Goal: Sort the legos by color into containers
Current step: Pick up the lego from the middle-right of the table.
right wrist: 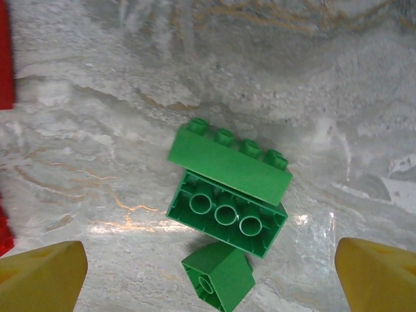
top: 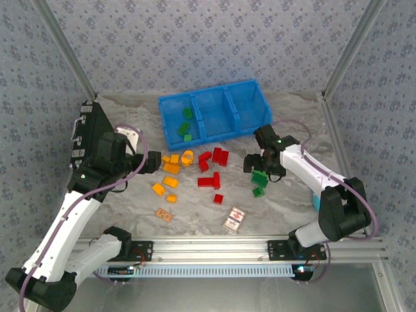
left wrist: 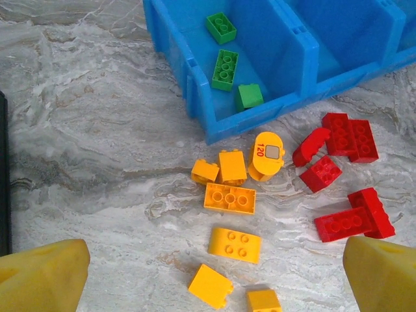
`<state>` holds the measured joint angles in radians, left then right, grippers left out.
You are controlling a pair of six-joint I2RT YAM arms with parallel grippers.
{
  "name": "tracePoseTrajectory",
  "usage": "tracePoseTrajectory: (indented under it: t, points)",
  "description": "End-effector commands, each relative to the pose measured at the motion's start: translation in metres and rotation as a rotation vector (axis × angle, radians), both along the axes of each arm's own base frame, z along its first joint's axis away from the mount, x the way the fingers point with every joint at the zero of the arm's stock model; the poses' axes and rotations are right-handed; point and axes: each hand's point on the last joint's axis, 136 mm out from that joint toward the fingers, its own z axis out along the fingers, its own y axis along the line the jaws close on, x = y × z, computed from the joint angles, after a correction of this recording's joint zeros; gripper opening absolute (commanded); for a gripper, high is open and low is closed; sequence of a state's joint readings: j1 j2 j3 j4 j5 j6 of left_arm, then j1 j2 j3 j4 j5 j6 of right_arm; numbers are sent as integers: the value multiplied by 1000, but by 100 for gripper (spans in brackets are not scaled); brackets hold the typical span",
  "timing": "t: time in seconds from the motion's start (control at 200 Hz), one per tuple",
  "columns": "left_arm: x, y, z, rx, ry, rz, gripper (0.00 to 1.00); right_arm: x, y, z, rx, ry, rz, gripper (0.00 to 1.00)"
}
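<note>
Sorting looks barely begun: three green legos [left wrist: 225, 65] lie in the nine-o'clock compartment of the blue bin [top: 240, 107] at twelve o'clock on the bench [top: 198, 214], while orange legos [top: 171, 166], red legos [top: 212, 168] and loose green legos [right wrist: 227, 195] wait under the wide-open, empty left gripper [left wrist: 214, 273] and right gripper [right wrist: 208, 279].

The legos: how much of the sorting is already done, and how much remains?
Done: three green legos lie in the left compartment of the blue bin; its other two compartments look empty. In hand: nothing is held; the right gripper is open above three loose green legos on the table. Left: those, plus the orange legos and the red legos, all loose on the table.
</note>
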<state>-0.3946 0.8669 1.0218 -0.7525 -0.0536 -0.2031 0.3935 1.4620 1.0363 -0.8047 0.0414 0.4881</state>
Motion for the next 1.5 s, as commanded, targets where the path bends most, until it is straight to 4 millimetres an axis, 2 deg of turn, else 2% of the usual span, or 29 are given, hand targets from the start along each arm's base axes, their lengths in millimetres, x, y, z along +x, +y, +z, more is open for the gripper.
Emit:
tracePoseTrajectory:
  t: [0.0, 0.185, 0.38, 0.67, 0.83, 1.08, 1.23, 1.345, 1.494]
  points:
    - [2, -5, 11, -27, -38, -22, 100, -1, -10, -14, -3, 21, -143, 100]
    - [-1, -3, 11, -17, -44, -23, 100, 7, -15, -35, 86, 21, -299, 100]
    - [-4, 1, 11, 3, -53, -23, 100, 24, -9, -37, 214, -49, -352, 100]
    - [-10, 7, 7, 20, -53, -10, 100, 30, -11, -52, 213, -23, -366, 100]
    - [-13, 10, 7, 23, -59, -1, 100, 31, -11, -63, 190, 0, -362, 96]
    - [-13, 11, 7, 22, -58, 2, 100, 35, -10, -73, 153, 11, -345, 83]
    - [-13, 14, 11, 36, -70, 8, 100, 35, -13, -76, 125, 20, -327, 63]
    - [-14, 15, 13, 42, -74, 12, 100, 37, -12, -74, 113, 18, -296, 51]
    - [-15, 17, 11, 43, -78, 18, 100, 40, -11, -60, 91, 5, -254, 46]
